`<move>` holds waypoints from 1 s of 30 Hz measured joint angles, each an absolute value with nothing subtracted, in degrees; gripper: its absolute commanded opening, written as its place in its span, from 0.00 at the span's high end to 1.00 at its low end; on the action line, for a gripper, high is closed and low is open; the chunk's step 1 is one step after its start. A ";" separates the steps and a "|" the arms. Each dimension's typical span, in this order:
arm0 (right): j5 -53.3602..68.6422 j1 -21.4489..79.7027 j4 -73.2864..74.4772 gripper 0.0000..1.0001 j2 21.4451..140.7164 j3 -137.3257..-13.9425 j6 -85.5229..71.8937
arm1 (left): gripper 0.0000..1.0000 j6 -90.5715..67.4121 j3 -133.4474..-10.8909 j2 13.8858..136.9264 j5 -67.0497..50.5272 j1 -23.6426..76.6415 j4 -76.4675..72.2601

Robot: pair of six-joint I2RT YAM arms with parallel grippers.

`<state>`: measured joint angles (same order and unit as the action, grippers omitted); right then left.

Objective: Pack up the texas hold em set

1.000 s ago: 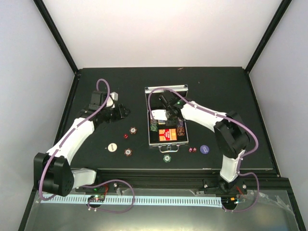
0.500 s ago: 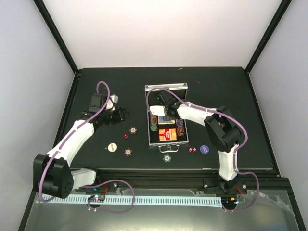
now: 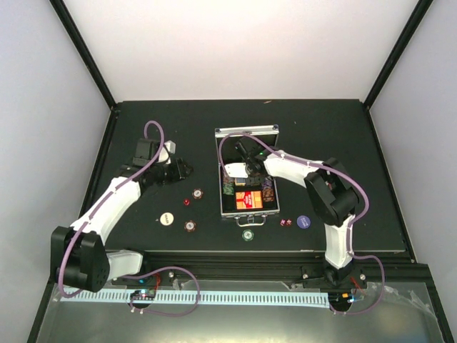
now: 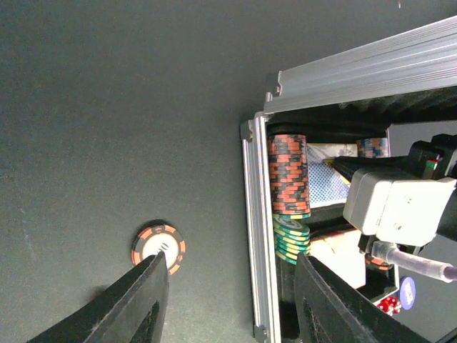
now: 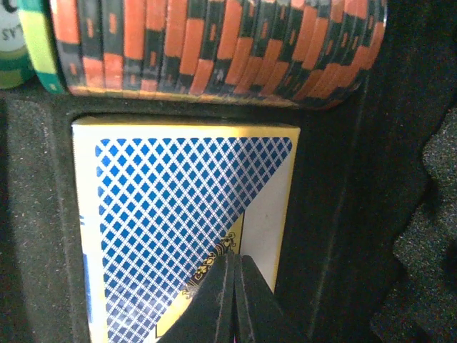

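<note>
The silver briefcase [image 3: 218, 171] lies open mid-table. It holds a row of maroon chips [image 5: 214, 50], green chips [image 4: 293, 239], a blue-backed card deck [image 5: 178, 214] and a red deck [image 3: 248, 200]. My right gripper [image 5: 234, 268] is shut, its tip resting on the blue deck inside the case; it shows in the top view [image 3: 243, 166]. My left gripper [image 4: 232, 300] is open and empty, left of the case, over a loose maroon chip [image 4: 158, 246].
Loose on the table are a maroon chip [image 3: 196, 193], a cream chip [image 3: 166, 219], another maroon chip [image 3: 190, 226], a green chip [image 3: 247, 234], a purple chip [image 3: 303, 221] and red dice [image 3: 284, 222]. The case lid [image 3: 246, 131] stands at the far side.
My right gripper went toward the far end of the case, then came back a little onto the blue deck. The left arm has hardly moved.
</note>
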<state>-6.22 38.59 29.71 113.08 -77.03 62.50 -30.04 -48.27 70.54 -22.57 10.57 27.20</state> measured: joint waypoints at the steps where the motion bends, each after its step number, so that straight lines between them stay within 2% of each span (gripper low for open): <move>1: -6.17 38.54 29.74 0.98 113.08 -77.06 62.28 | 0.47 -30.04 -48.27 70.76 -22.55 10.57 27.20; 7: -4.29 37.82 34.74 0.90 113.10 -80.01 58.76 | 0.41 -29.26 -48.64 71.16 -21.58 10.57 29.47; 11: -0.10 37.23 39.68 0.77 110.74 -81.19 57.89 | 0.40 -27.09 -49.34 71.13 -19.20 10.57 35.05; 18: 10.13 37.21 51.99 0.56 99.70 -81.54 58.26 | 0.38 -20.80 -49.45 71.11 -15.49 10.59 45.78; 22: 13.85 37.19 56.84 0.53 93.58 -77.69 57.47 | 0.40 -18.44 -49.45 71.40 -15.16 11.07 49.06; 27: 15.66 35.66 62.28 0.55 86.04 -65.76 56.31 | 0.41 -18.02 -49.45 71.85 -15.00 11.73 50.61; 30: 15.62 33.45 64.40 0.48 81.54 -59.31 55.75 | 0.41 -18.06 -49.45 72.18 -15.11 11.77 50.78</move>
<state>15.62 33.45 64.40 81.54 -59.31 55.75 -18.06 -49.45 72.18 -15.11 11.77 50.78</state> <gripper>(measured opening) 0.463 0.588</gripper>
